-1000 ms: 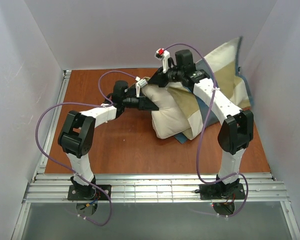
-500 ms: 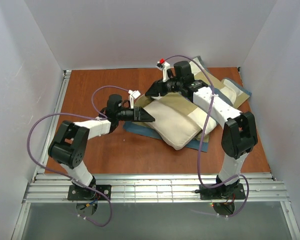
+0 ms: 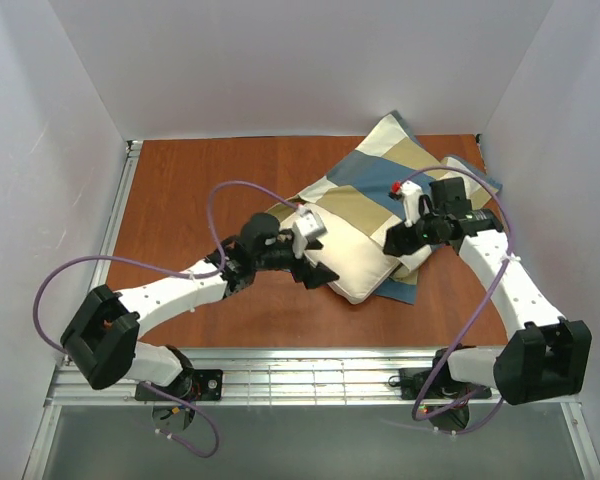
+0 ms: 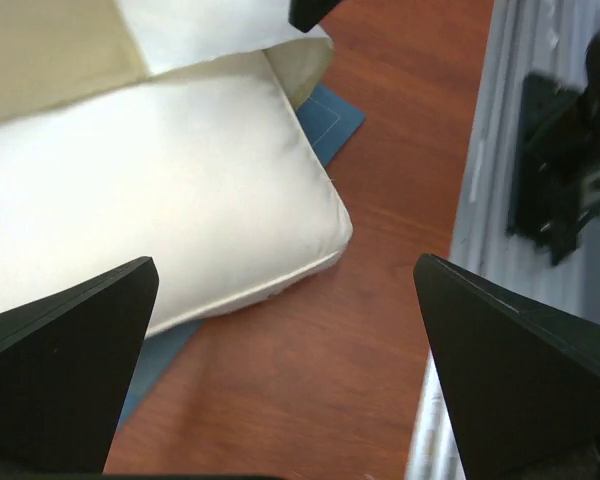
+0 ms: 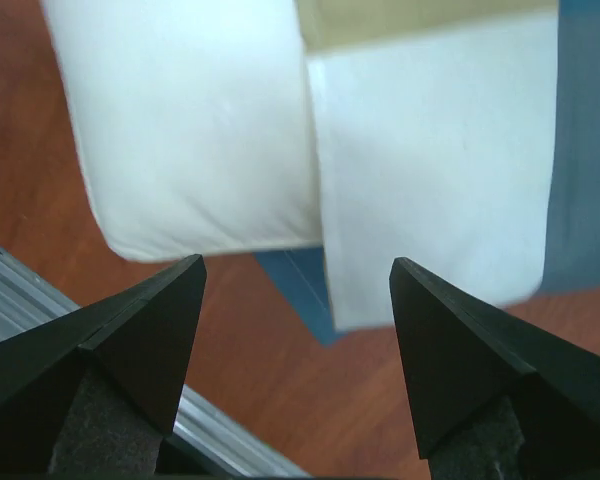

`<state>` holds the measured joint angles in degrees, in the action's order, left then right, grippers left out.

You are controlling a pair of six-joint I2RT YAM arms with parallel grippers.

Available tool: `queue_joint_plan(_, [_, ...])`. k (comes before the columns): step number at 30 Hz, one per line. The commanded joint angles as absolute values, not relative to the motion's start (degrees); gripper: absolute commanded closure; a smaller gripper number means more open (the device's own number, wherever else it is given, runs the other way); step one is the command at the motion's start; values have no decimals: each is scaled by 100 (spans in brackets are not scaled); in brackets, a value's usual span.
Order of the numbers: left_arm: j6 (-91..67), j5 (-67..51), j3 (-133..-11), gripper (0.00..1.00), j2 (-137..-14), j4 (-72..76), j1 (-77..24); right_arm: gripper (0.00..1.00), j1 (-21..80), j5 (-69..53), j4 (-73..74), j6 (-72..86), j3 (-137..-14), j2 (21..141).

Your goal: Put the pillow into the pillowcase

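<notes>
Top view: plump cream-white rectangular pillow (image 3: pixel 358 268) lies on the red-brown wooden table (image 3: pixel 195 190). Its far end is under the blue, tan and cream block-patterned fabric pillowcase (image 3: pixel 380 185); its near corner is exposed. The left gripper (image 3: pixel 318 272) is at the pillow's left edge, the right gripper (image 3: pixel 400 240) at its right.

Left wrist: fingers spread wide, holding nothing, pillow corner below.

Right wrist: fingers apart, empty, above pillow and pillowcase.
</notes>
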<state>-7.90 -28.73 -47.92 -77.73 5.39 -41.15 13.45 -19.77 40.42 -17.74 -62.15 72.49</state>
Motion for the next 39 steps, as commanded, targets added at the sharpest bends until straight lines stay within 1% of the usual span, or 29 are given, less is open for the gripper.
queue_joint_plan(1, [3423,-2038,-4509,2,-7883,1219,-4605,29,810,-1652,4903,-2276,-5933,6961])
queue_joint_plan(3, [4712,-2458,-4692,2,-8357,1240,-4693,29,406,-1652,5115,-2285,-5880,6987])
queue_joint_plan(6, [5814,-2855,-5194,2,-9023,863,-4877,29,-121,-1416,5500,-2478,-5880,7302])
queue_joint_plan(7, [6462,-2883,-5203,2,-9113,792,-4939,29,-288,-1398,5580,-2539,-5845,7399])
queue_joint_plan(8, [6808,-2944,-5177,2,-9193,782,-5035,28,-603,-1397,5668,-2601,-5801,7557])
queue_joint_plan(10, [7493,-3094,-5177,2,-9439,624,-5141,26,-912,-1415,5792,-2751,-5635,7664])
queue_joint_plan(12, [7716,-3102,-5247,2,-9736,511,-5290,24,-1063,-1502,5766,-2829,-5546,7761])
queue_joint_plan(14, [7874,-3068,-5343,2,-9966,440,-5405,18,-1230,-1617,5766,-2839,-5441,7813])
queue_joint_plan(15, [7797,-3024,-5500,2,-10228,466,-5440,16,-1265,-1765,5774,-2839,-5414,7857])
queue_joint_plan(16, [7657,-2928,-5624,3,-10361,475,-5449,12,-1327,-1810,5748,-2926,-5344,7857])
queue_joint_plan(17, [7255,-2875,-5747,17,-10475,449,-5475,12,-1336,-1811,5722,-2962,-5300,7840])
queue_joint_plan(18, [6981,-2848,-6018,29,-10581,440,-5476,11,-1353,-1828,5687,-2979,-5265,7840])
queue_joint_plan(19, [6700,-2778,-6125,45,-10747,431,-5476,11,-1406,-1828,5608,-2997,-5247,7840])
queue_joint_plan(20, [6088,-2734,-6256,68,-10819,413,-5467,11,-1432,-1819,5607,-2971,-5256,7918])
queue_joint_plan(21, [5821,-2681,-6354,86,-10863,352,-5467,11,-1450,-1915,5607,-2971,-5291,7989])
queue_joint_plan(22, [5505,-2637,-6581,98,-10924,273,-5467,11,-1502,-2012,5607,-3023,-5343,8050])
queue_joint_plan(23, [4980,-2619,-6705,100,-10942,194,-5449,11,-1529,-2091,5547,-3023,-5457,8216])
queue_joint_plan(26, [4116,-2987,-7416,100,-11013,-403,-5283,11,-1591,-2345,5187,-3032,-5642,8550])
queue_joint_plan(27, [3565,-3110,-7618,100,-11030,-604,-5213,11,-1617,-2468,5055,-3041,-5669,8613])
queue_joint_plan(30, [2972,-3629,-8164,100,-11083,-930,-4949,11,-1731,-3047,4274,-3207,-5495,8614])
queue_joint_plan(33, [2480,-3910,-8577,100,-11170,-1107,-4755,9,-1731,-3207,3283,-3435,-5030,8420])
queue_joint_plan(39, [1548,-4533,-9351,100,-11521,-1283,-4395,9,-1723,-3541,2525,-3287,-4913,8964])
